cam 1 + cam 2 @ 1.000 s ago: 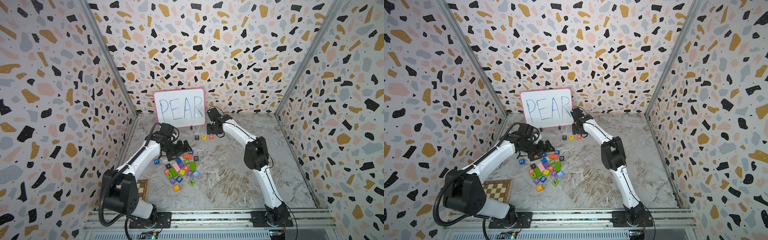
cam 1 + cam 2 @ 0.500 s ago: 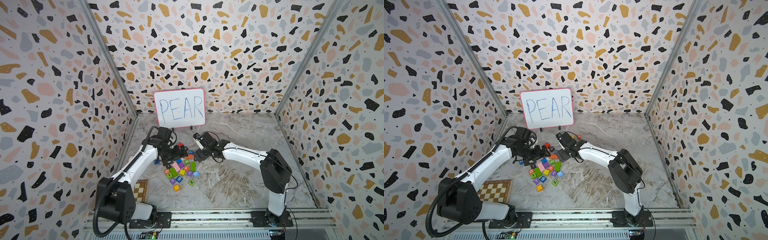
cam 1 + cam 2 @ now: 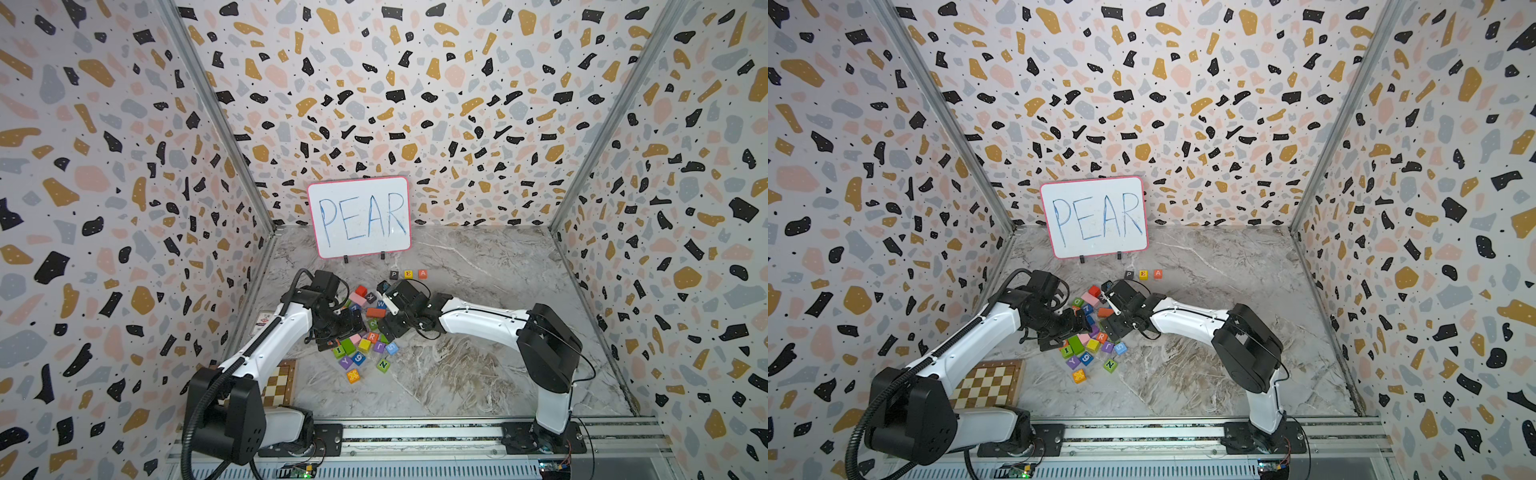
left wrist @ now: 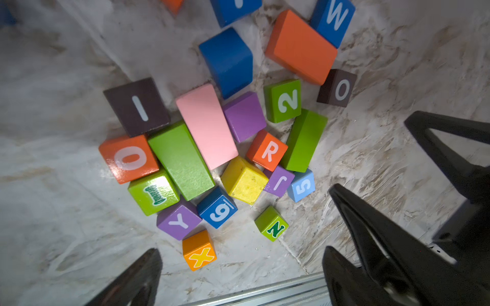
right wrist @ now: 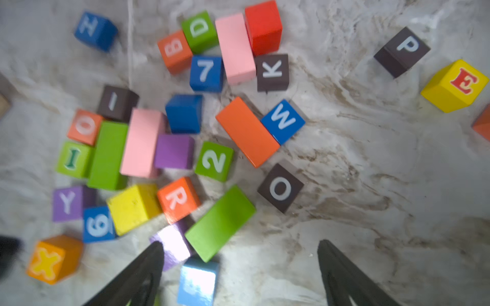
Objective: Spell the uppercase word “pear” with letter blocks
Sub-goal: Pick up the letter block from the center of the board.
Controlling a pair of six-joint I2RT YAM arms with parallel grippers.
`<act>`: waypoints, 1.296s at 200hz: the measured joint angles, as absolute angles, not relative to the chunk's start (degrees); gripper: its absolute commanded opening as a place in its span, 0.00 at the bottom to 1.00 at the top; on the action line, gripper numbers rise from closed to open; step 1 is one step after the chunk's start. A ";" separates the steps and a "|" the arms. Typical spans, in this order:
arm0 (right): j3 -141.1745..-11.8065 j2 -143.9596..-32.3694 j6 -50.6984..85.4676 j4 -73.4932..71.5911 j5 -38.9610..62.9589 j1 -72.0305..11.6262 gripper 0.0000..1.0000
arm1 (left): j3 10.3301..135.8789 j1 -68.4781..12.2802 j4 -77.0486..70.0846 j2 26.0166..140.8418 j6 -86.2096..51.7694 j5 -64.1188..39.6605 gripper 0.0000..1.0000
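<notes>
Swinging back from the far edge of the surface (image 3: 478, 374), the right arm has left the row of letters and now hangs over the pile (image 3: 376, 313); the left arm has shifted only a little at the pile's left side.

The right gripper (image 5: 240, 241) is spread wide with nothing pinched between its fingers. The left gripper (image 4: 244, 218) is likewise spread and empty, hovering above the blocks.

Three letters look placed. The P block (image 3: 394, 274), E block (image 3: 408, 273) and A block (image 3: 422, 273) stand in a line near the far edge, just in front of the whiteboard (image 3: 359, 216), close together but apart, with faces up in reading order.

The R block (image 3: 372, 336) is what remains. It lies in the pile, left of the surface's middle and letter up, hemmed in by a yellow cube (image 4: 244, 181) and a long green block (image 4: 303, 140) that touch or nearly touch it.

By my reading the task is three quarters done. The last step is to lift the R out of that tight cluster and set it just beside the A, on the side toward the right edge. The crowding neighbours are the likely trouble for a clean grip.
</notes>
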State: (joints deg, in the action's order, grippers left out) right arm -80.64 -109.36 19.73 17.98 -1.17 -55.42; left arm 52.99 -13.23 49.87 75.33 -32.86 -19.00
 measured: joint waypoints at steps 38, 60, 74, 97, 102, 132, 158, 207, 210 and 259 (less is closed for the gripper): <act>-88.49 -114.59 34.17 21.93 1.91 -56.42 0.72 | 52.25 -13.21 49.74 73.08 -33.69 -18.52 0.93; -91.05 -118.24 38.46 23.64 1.89 -58.33 0.72 | 50.26 -13.21 49.21 71.70 -34.35 -19.00 0.93; -91.02 -119.24 40.38 24.16 1.93 -59.44 0.71 | 49.25 -13.21 49.21 71.35 -34.57 -18.96 0.93; -91.05 -120.16 42.50 24.49 2.11 -60.58 0.63 | 47.66 -13.10 49.43 69.21 -34.85 -18.48 0.93; -91.15 -120.38 42.72 24.60 2.26 -60.62 0.63 | 47.44 -13.06 49.41 68.47 -34.96 -18.52 0.93; -92.82 -122.39 43.59 25.06 2.31 -60.62 0.61 | 47.27 -13.06 49.28 66.39 -35.20 -18.55 0.93; -93.30 -122.76 43.83 25.26 2.24 -60.60 0.56 | 47.27 -12.95 49.28 66.57 -35.20 -18.55 0.93; -95.00 -124.46 43.64 26.20 1.91 -60.60 0.48 | 47.27 -12.91 49.25 66.72 -35.18 -18.55 0.93; -95.00 -124.57 43.64 26.28 1.91 -60.60 0.48 | 47.29 -12.91 49.25 66.72 -35.18 -18.55 0.93; -96.05 -125.67 42.63 27.94 0.69 -60.86 0.46 | 47.27 -12.88 49.25 66.74 -35.18 -18.52 0.93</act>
